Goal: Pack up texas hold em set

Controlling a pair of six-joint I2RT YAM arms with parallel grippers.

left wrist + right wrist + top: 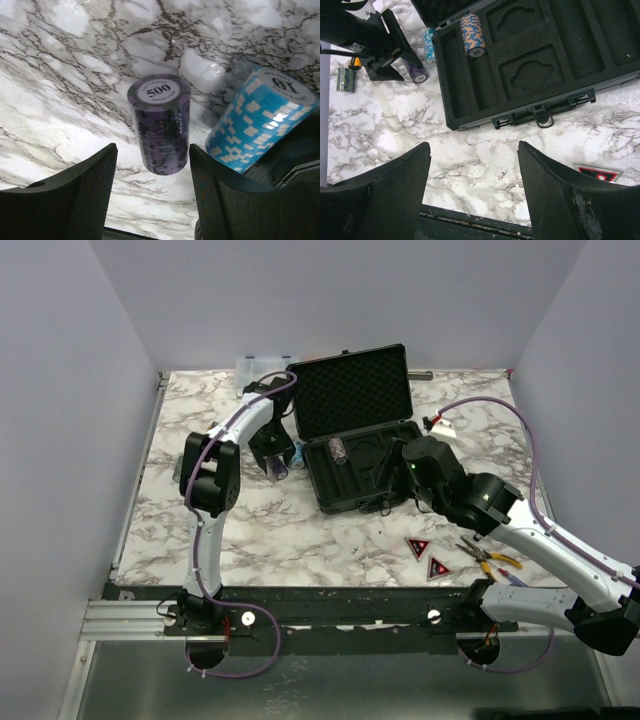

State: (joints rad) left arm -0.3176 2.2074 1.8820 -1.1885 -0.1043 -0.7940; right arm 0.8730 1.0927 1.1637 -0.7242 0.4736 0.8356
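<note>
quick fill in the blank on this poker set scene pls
The purple stack between the fingers of the left tool is marked ____.
The lid of the case is ____.
Inside the case lies ____ chip stack.
____ red triangles lie on the table.
Missing words: 500; open; one; two.

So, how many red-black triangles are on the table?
2. The farther triangle lies in front of the case; the nearer triangle lies beside it, near the pliers. Others may be hidden.
</note>
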